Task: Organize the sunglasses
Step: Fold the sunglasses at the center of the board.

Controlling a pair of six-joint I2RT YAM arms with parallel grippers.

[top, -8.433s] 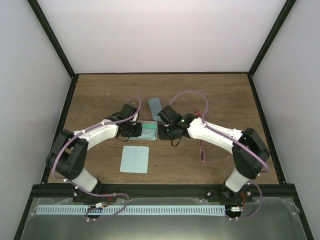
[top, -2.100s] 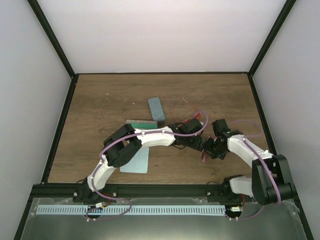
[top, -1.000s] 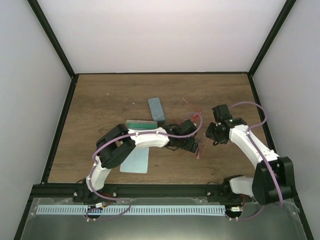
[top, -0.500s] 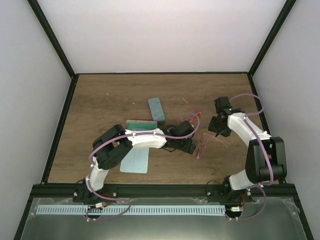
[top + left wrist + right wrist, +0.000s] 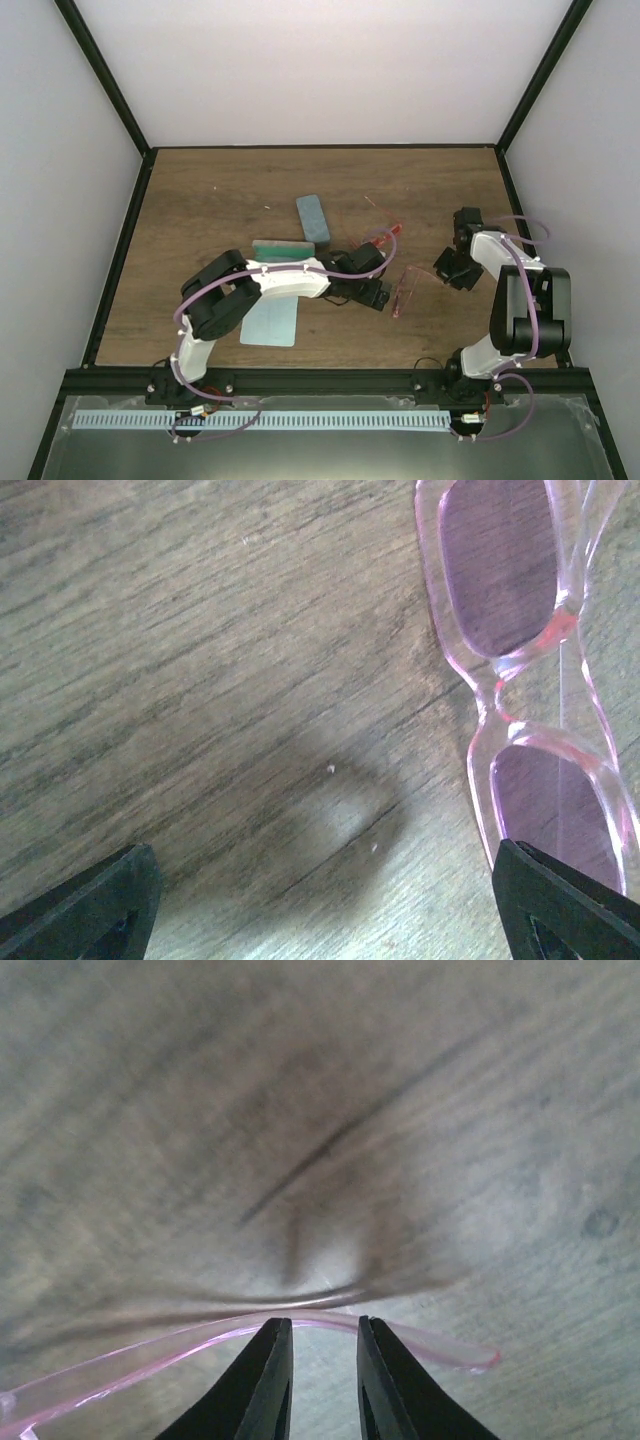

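Pink sunglasses lie on the table, between the two grippers.
Left gripper hovers just beside the lenses, jaws wide apart. Right gripper has jaws nearly together, a temple arm crossing at its tips — pinched or not, I cannot tell.

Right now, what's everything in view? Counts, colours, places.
pink sunglasses: 1, translucent pink, centre-right, between the grippers
red-orange sunglasses: 1, red-orange, just behind the left gripper
blue-grey case: 1, blue-grey, table centre
green case: 1, green, just nearer than the blue-grey case
cloth: 1, pale teal, near-left of centre
table: 1, brown wood
left gripper: 1, black, open, beside pink sunglasses
right gripper: 1, black, nearly closed at a pink temple arm; grip unclear
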